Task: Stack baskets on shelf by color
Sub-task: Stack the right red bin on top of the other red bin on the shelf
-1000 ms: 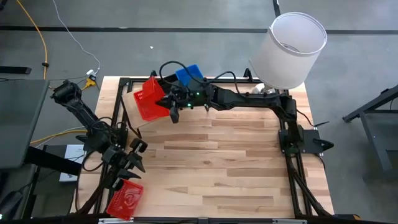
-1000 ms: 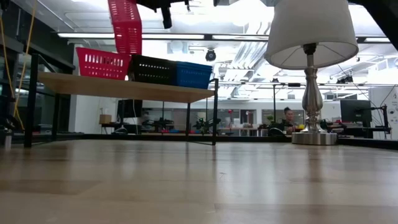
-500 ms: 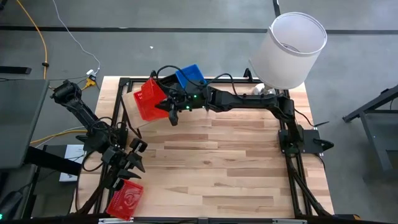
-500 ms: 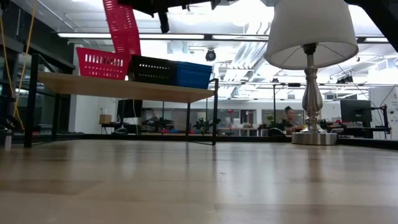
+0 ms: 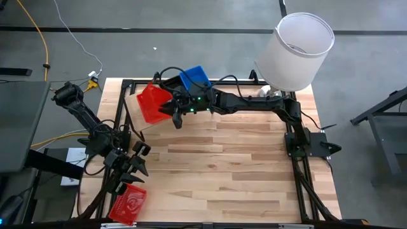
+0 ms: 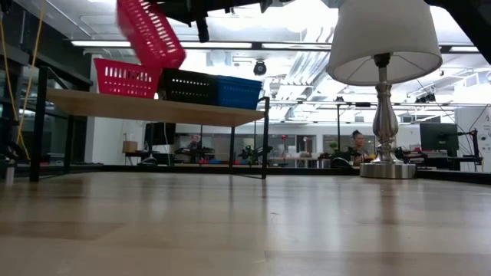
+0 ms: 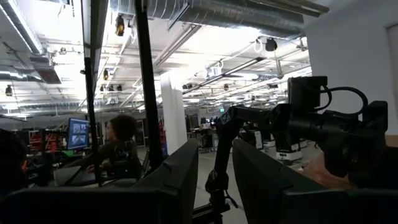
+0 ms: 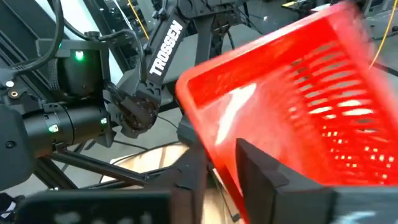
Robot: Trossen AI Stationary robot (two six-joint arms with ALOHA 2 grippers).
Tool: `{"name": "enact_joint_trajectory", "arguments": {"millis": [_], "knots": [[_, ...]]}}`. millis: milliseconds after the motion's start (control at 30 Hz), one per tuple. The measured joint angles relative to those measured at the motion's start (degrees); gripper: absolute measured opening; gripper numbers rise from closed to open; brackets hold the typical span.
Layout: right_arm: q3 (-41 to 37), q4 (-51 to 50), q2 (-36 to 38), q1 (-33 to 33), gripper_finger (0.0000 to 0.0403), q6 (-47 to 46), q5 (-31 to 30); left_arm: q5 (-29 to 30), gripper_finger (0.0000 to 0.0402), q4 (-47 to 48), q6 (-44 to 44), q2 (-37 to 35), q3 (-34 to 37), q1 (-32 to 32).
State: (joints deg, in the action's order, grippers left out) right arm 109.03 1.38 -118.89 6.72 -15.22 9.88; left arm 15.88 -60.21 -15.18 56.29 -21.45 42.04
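Observation:
My right gripper [image 5: 172, 111] reaches over the left end of the shelf [image 6: 153, 107] and is letting go of a red basket [image 5: 151, 102], which is lifted and slanted [image 6: 149, 32] above the row on the plank. In that row stand a red basket [image 6: 126, 77], a black basket [image 6: 188, 86] and a blue basket [image 6: 238, 92], each on its base. Another red basket [image 5: 127, 203] lies at the table's near left corner. My left gripper [image 5: 135, 164] waits open just beyond it, touching nothing. My right gripper is opening around the red basket's wall at its rim [image 8: 217, 155], one finger [image 8: 261, 171] in front of the basket's hollow, the other on the outer side. The basket is lifted clear and hangs tilted above the shelf's red basket.
A table lamp with a white shade [image 5: 304, 48] stands at the far right corner, with its metal base [image 6: 386, 169] on the tabletop. The shelf's black frame [image 6: 265, 138] runs along the far edge. The striped tabletop [image 5: 229, 172] lies between the arms.
My right gripper has begun to open on the red basket above the shelf's left end. The basket hung nearly upright a second ago and now slants, its lower end swung toward the black basket. The left arm has kept still.

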Motion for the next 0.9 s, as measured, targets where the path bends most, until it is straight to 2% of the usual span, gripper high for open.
{"name": "enact_joint_trajectory", "arguments": {"millis": [167, 300, 667, 800, 900], "knots": [[0.0, 0.1, 0.0, 0.0, 0.0127, 0.1, -1.0, 0.0, 0.0092, 0.0, 0.0, 0.0, 0.0, 0.0], [0.0, 0.1, 0.0, 0.0, 0.0148, 0.2, -2.6, 0.0, 0.0092, 0.0, 0.0, 0.0, 0.0, 0.0], [0.0, -0.8, 2.4, 0.0, 0.0151, 5.8, -6.5, 0.0, 0.0092, 0.1, 0.1, 0.0, 0.0, 0.0], [0.0, -6.7, 6.3, 0.0, 0.0151, 8.9, -6.5, 0.0, 0.0092, 0.3, 0.1, 0.0, 0.0, 0.0], [0.0, -15.5, 9.7, -0.4, 0.0151, 12.1, -6.7, 0.0, 0.0092, 0.3, 0.1, 0.0, 0.0, 0.0]]}}
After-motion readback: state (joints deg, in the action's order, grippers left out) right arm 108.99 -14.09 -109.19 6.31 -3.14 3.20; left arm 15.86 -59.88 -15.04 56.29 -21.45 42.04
